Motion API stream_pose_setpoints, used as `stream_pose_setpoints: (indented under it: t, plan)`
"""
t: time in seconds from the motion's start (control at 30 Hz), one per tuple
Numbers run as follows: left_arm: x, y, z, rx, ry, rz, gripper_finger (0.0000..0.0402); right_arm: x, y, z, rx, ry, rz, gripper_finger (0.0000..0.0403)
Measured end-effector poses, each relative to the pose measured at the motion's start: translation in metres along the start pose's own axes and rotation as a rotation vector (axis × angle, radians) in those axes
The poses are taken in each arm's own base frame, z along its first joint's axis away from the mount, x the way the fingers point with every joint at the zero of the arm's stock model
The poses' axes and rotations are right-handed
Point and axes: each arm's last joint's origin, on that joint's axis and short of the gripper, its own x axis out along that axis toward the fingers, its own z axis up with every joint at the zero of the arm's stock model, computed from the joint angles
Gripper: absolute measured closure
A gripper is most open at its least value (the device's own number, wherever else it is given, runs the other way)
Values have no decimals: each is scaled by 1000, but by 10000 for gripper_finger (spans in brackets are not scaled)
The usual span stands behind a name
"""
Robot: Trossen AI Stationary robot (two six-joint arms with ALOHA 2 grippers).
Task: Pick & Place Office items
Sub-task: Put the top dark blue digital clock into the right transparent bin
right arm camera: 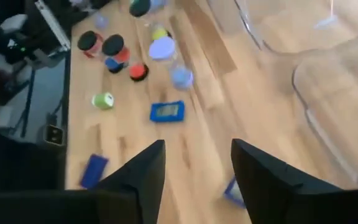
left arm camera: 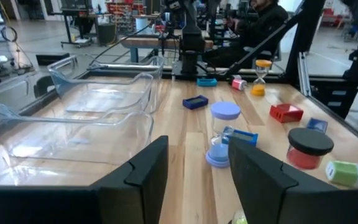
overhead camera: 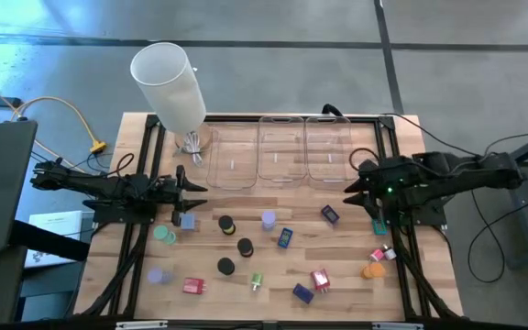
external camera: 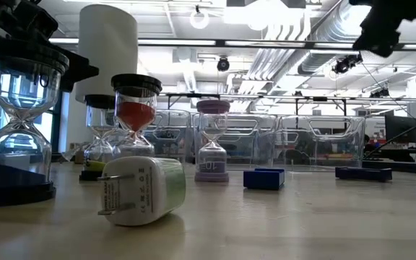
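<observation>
Left tool [overhead camera: 193,189] hovers over the bench [overhead camera: 273,284] at its left side, fingers spread, holding nothing. Right tool [overhead camera: 351,190] hovers at the right, likewise spread and empty. Office items [overhead camera: 269,220] lie scattered on the bench, near of the trays [overhead camera: 282,151].

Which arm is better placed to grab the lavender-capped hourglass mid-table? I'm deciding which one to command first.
Probably left. The open left gripper faces the lavender-capped hourglass straight ahead, framed between its fingers. The open right gripper sits farther off, with a blue block lying between it and the hourglass.
</observation>
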Motion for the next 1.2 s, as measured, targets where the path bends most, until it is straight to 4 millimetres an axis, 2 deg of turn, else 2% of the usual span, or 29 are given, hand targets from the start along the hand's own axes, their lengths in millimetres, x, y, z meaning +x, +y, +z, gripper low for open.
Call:
stream_pose_setpoints:
  t: [0.13,0.3,0.4,0.6,0.77,0.83,0.93,1.2]
  plan:
    - [0,0,0,56,0,1,239,3,11,12,-14,60,91,230]
    - [0,0,0,63,0,3,239,14,21,22,-124,34,224,231]
    - [0,1,0,62,-4,22,239,16,25,27,-161,3,248,243]
    - [0,1,0,61,-4,40,239,2,42,51,-167,-45,272,273]
    - [0,1,0,59,-4,39,239,-10,60,74,-117,-57,236,276]
    - [0,1,0,59,-4,39,239,-9,66,80,-110,-26,192,270]
    - [0,1,0,59,-5,39,239,-1,72,85,-5,17,147,250]
    - [0,1,0,62,-5,39,239,28,75,90,49,119,183,156]
